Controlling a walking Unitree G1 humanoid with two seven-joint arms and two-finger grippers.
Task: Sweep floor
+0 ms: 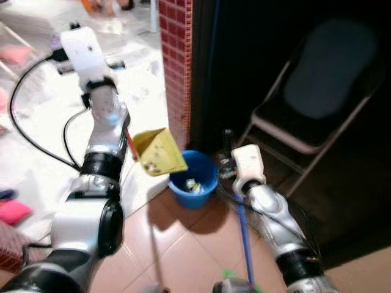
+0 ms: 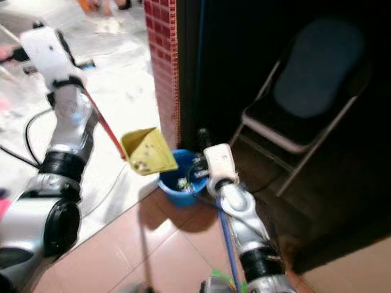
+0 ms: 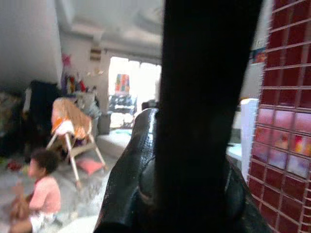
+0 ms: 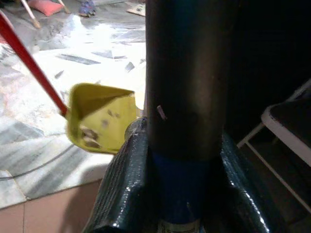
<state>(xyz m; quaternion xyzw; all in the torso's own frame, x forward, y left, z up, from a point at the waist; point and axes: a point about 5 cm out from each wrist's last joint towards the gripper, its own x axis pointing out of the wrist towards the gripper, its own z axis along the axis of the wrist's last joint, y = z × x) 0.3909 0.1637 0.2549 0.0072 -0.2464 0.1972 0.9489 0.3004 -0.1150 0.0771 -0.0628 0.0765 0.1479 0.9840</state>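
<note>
A dark folding chair (image 1: 317, 91) stands right of the red-tiled pillar (image 1: 176, 61); a child (image 3: 39, 194) sits beyond.

Both arms are shiny silver with chunky black bands at the joints. Each wrist ends in a boxy white housing: left arm (image 1: 101, 152) with a small dark dot on its box, right arm (image 1: 275, 213) the same build. Thin black cables loop off the left wrist. Up close, the fingers (image 4: 121, 184) are black with a textured rubbery surface.

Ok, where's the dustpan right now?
The yellow dustpan hangs in the air on its red handle, held by the left gripper, tilted just above and left of the blue bucket, beside the red-tiled pillar.
</note>
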